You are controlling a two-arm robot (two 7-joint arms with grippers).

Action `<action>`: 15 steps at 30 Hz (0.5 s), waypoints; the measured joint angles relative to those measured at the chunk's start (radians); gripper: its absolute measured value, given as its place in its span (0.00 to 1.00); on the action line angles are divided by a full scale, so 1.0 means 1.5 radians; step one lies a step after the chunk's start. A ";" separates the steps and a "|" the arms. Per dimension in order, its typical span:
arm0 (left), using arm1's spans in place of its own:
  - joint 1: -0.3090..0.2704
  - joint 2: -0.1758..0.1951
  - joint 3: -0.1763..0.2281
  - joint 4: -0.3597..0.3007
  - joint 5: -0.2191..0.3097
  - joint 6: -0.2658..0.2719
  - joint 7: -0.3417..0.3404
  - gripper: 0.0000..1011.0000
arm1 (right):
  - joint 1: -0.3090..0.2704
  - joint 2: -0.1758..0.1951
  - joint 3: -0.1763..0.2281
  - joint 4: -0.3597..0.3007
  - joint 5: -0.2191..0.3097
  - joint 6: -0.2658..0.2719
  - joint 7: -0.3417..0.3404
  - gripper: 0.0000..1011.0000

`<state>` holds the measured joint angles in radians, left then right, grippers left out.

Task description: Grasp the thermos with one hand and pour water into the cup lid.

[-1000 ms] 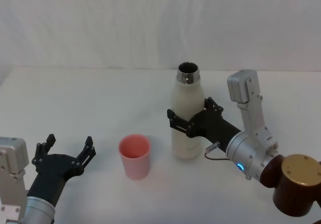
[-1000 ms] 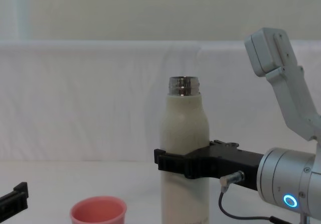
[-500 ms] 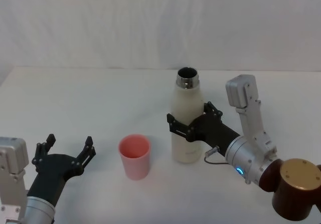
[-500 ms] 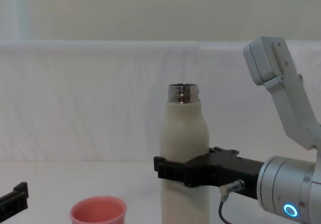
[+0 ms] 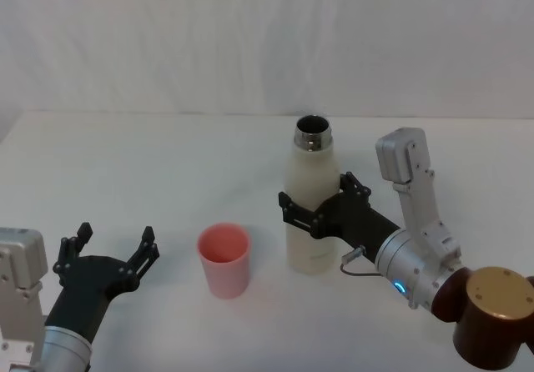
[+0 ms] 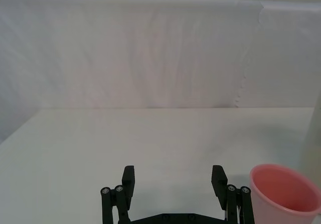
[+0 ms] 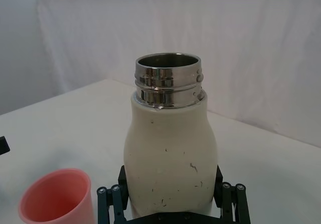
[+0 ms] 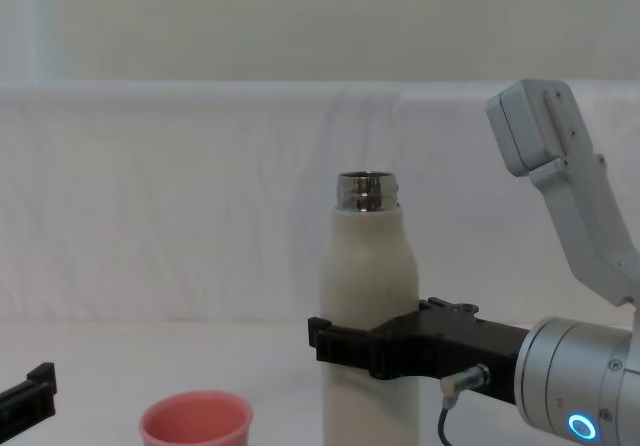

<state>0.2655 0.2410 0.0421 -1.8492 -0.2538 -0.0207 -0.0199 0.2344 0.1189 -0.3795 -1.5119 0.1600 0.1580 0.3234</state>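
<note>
The right gripper (image 5: pixel 315 213) is clamping the upright thermos (image 5: pixel 311 201) at mid-body; the cup lid (image 5: pixel 224 259) is standing just beside it, toward the left gripper (image 5: pixel 108 245), which is resting spread apart.

The thermos (image 5: pixel 310 209) is a tall cream-white cylinder with rounded shoulders and a narrow, threaded, shiny steel neck. It stands upright on the table (image 5: pixel 167 172) with its mouth open and uncapped; small dark specks mark its body in the right wrist view. The right gripper (image 5: pixel 315 208) clasps it around the middle of the body. The cup lid (image 5: pixel 224 259) is a small salmon-pink round cup, upright with its opening upward, standing near the thermos on its left, apart from it.
</note>
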 joint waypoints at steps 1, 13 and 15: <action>0.000 0.000 0.000 0.000 0.000 0.000 0.000 0.99 | 0.000 0.000 0.000 0.000 0.000 0.000 0.000 0.95; 0.000 0.000 0.000 0.000 0.000 0.000 0.000 0.99 | 0.000 -0.001 0.002 0.000 -0.001 0.000 0.001 0.99; 0.000 0.000 0.000 0.000 0.000 0.000 0.000 0.99 | 0.000 -0.002 0.002 0.000 -0.001 0.000 0.001 0.99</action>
<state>0.2655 0.2410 0.0421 -1.8492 -0.2538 -0.0208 -0.0199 0.2345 0.1166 -0.3765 -1.5121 0.1588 0.1574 0.3247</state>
